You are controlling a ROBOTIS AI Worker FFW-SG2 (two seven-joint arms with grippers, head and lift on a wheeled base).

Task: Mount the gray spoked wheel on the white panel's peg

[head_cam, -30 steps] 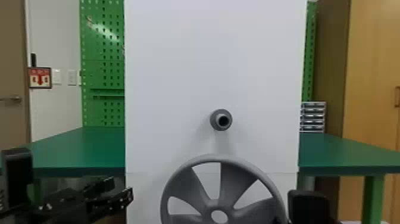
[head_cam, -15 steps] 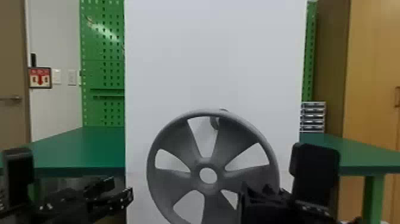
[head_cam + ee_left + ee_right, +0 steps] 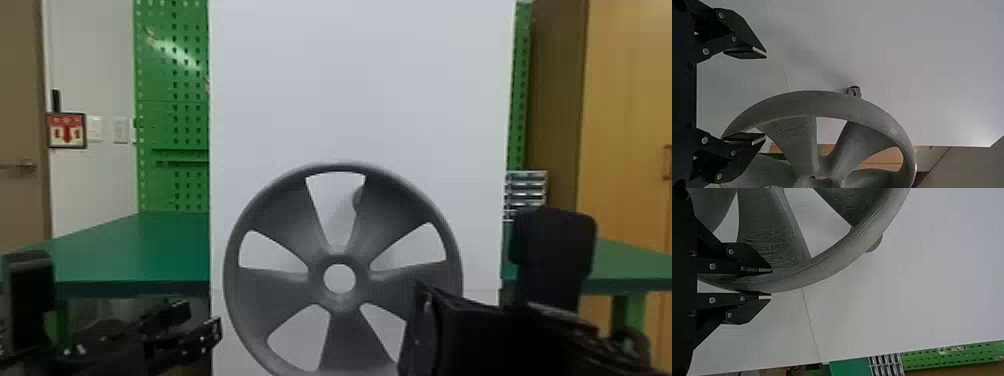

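Right gripper (image 3: 425, 325): flat black fingers clenched on the rim of the gray five-spoked round wheel (image 3: 282, 285) | wheel: extends from those fingers, in front of the flat white panel (image 3: 350, 75) — short gray round peg (image 3: 854, 92) beyond the fingertips, behind the rim | left gripper (image 3: 197, 322): fingers released, spread apart — near the wheel

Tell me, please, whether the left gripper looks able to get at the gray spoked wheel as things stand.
Probably yes: the left gripper is open, nothing visible stands between it and the wheel, and the right gripper holds the rim on the opposite side, leaving the left side free.
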